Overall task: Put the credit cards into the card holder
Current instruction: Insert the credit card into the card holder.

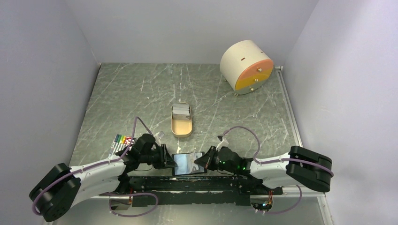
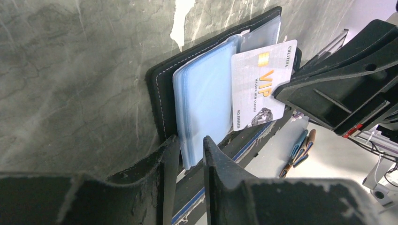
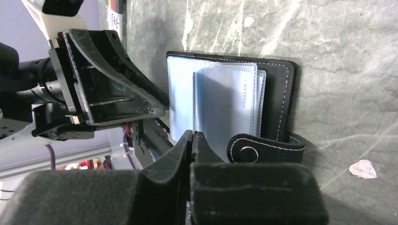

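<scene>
The black card holder [image 1: 189,163] lies open at the table's near edge, between my two grippers. My left gripper [image 2: 188,141] is around the near corner of its blue pocket leaves [image 2: 204,98], jaws a narrow gap apart. My right gripper [image 3: 193,136] is shut on a silver VIP credit card [image 2: 257,86]. The card is outside the pockets, above the blue leaves. More cards [image 1: 180,110] lie in the tan tray [image 1: 181,129].
A set of coloured markers [image 1: 121,142] lies just left of the left arm. The round beige drum with an orange face [image 1: 247,66] stands at the back right. Grey walls close in the table on both sides and at the back.
</scene>
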